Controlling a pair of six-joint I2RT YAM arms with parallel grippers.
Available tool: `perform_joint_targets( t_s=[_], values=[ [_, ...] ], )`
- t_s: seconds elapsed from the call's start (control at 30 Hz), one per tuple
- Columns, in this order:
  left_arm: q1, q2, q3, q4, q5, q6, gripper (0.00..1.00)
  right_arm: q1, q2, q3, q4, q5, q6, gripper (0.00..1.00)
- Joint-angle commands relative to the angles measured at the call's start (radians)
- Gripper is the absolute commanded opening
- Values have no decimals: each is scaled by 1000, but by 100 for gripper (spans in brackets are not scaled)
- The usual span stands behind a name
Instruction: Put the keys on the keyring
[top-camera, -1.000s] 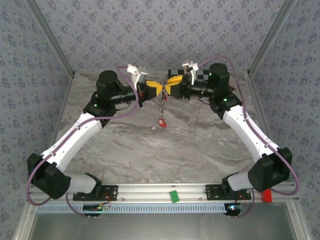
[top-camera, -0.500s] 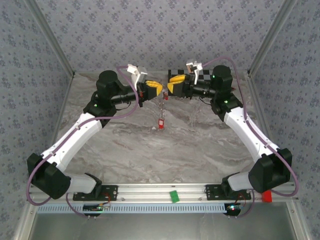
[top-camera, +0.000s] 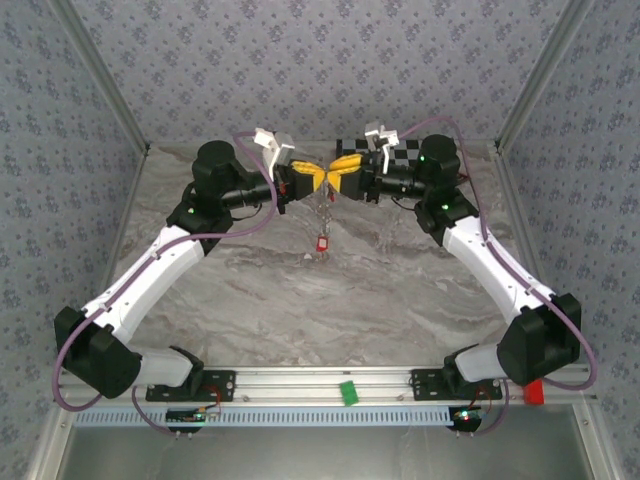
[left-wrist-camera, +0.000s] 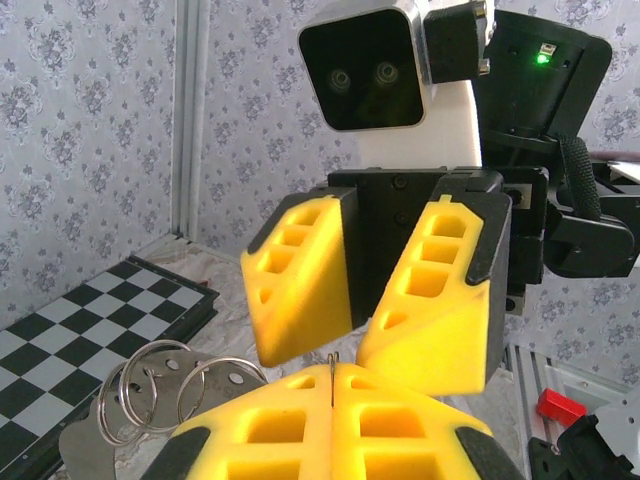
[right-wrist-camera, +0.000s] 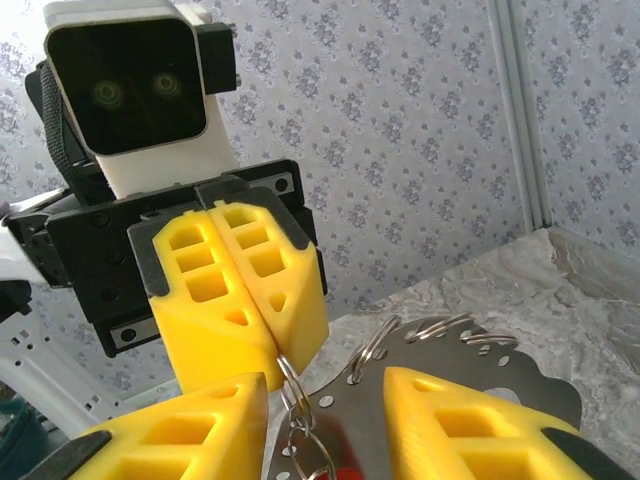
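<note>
Keyring (top-camera: 325, 210) hanging vertically, red key (top-camera: 322, 242) at bottom, pinched by closed left fingers (right-wrist-camera: 240, 290), right fingers (right-wrist-camera: 440, 410) apart beside it

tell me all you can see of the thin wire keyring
The thin silver wire keyring is a small metal loop, pinched at its top between the shut yellow fingers of the left gripper and held in the air. Linked rings hang from it as a chain down to a red-headed key. The open yellow fingers of the right gripper stand either side of it.
</note>
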Motion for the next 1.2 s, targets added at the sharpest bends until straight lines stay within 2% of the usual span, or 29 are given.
perform_joint_targets(
  t_s=[0.0, 0.17, 0.3, 0.33, 0.53, 0.57, 0.6, 0.63, 0.7, 0.83, 0.97, 1.17],
  values=[
    [1, -28, 15, 59, 14, -10, 0, 10, 19, 25, 1, -42, 0, 34],
    [1, -31, 14, 61, 13, -9, 0, 14, 17, 22, -18, -46, -10, 25],
    [2, -30, 14, 60, 13, -9, 0, 14, 16, 28, -33, -47, -20, 2],
    [1, -31, 14, 57, 12, -7, 0, 14, 13, 35, -50, -44, -27, 0],
    [4, -39, 13, 11, 0, 18, 0, 10, -8, 83, -222, -20, -157, 0],
    [4, -42, 13, 2, 0, 20, 3, 10, -10, 95, -254, -18, -179, 0],
    [6, -43, 14, -12, -2, 27, 13, 8, -11, 110, -296, -18, -209, 0],
    [9, -46, 14, -29, -1, 34, 18, 8, -11, 127, -337, -14, -241, 0],
    [13, -52, 19, -70, 8, 62, 21, 8, -10, 163, -435, -13, -318, 0],
    [26, -69, 39, -198, 29, 150, 23, 13, 2, 249, -605, -1, -441, 0],
    [27, -68, 83, -380, 29, 275, 23, 30, 24, 351, -838, 30, -647, 0],
    [28, -69, 110, -521, 11, 379, 23, 92, 46, 438, -1077, 173, -882, 0]
  ],
)
